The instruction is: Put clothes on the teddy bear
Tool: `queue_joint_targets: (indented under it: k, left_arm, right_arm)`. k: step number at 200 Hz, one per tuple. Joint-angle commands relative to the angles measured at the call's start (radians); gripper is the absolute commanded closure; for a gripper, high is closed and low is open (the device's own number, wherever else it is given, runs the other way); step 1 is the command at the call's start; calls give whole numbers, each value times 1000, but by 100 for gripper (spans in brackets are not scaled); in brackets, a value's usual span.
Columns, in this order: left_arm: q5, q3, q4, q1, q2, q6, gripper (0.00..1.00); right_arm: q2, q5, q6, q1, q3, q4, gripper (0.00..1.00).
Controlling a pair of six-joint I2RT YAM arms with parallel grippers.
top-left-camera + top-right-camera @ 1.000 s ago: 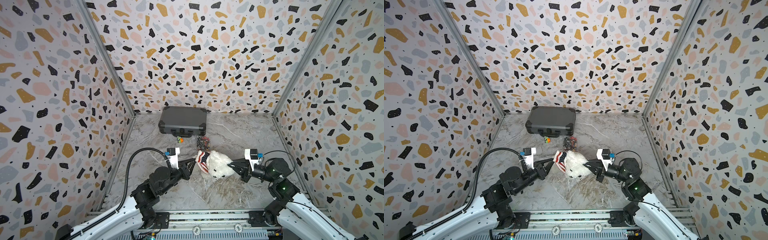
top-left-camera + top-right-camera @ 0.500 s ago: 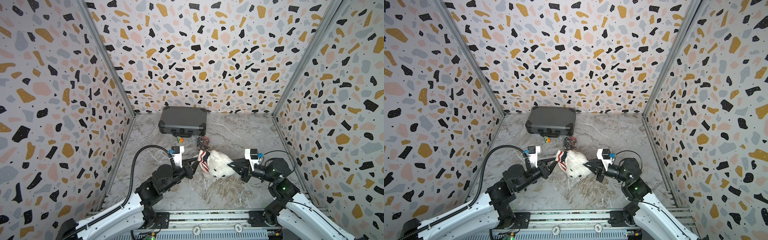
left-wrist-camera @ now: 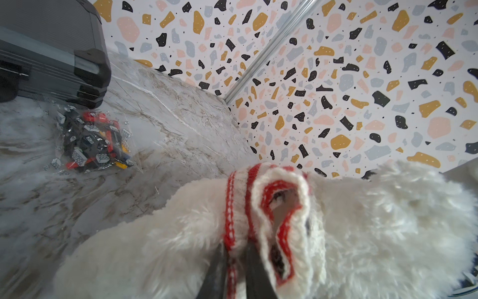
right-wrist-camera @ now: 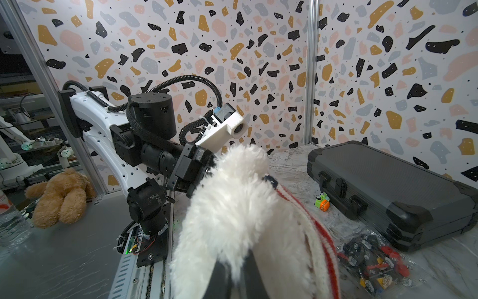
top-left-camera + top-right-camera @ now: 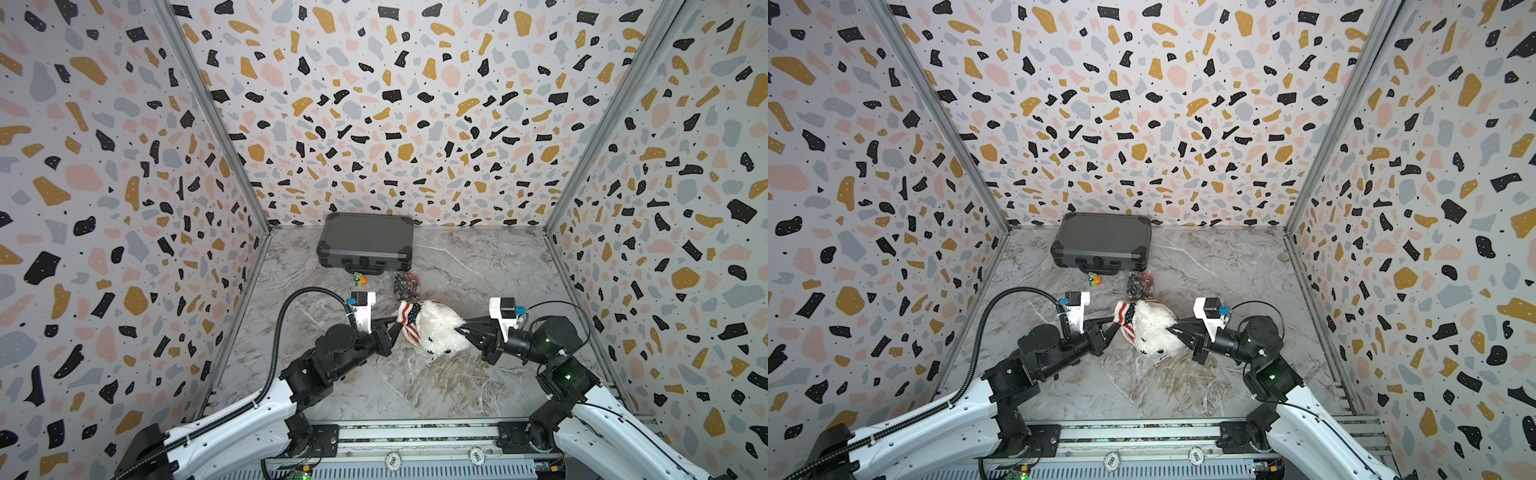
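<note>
Held up over the middle of the marble-patterned tabletop (image 5: 374,395), says the describer, the teddy bear (image 5: 438,334) is a white, fluffy, floppy heap, with a red-and-white striped knitted jumper (image 5: 409,320) bunched at one end.

How would it handle? asks the listener.

Probably light, soft and limp, the describer answers. A pinch of fur or the jumper's knit edge looks the surest hold. The left gripper (image 3: 235,256) is pinched on that edge, and the right gripper (image 4: 236,271) is clamped in the bear's fur. Towards the back edge sit a crinkly clear bag of toy bricks (image 5: 407,284) and a hard grey case (image 5: 365,243).
</note>
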Motion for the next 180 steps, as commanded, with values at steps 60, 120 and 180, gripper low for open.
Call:
queue_joint_targets:
  k: [60, 120, 180]
  left_arm:
    - [-51, -5, -13, 4, -79, 2, 100]
    - [-138, -65, -117, 10, -183, -28, 100]
    - [-167, -119, -147, 29, -238, -60, 100]
  right_arm:
    - [-30, 57, -16, -2, 19, 28, 100]
    - [-71, 153, -18, -4, -3, 10, 100]
    - [-112, 182, -11, -5, -16, 16, 100]
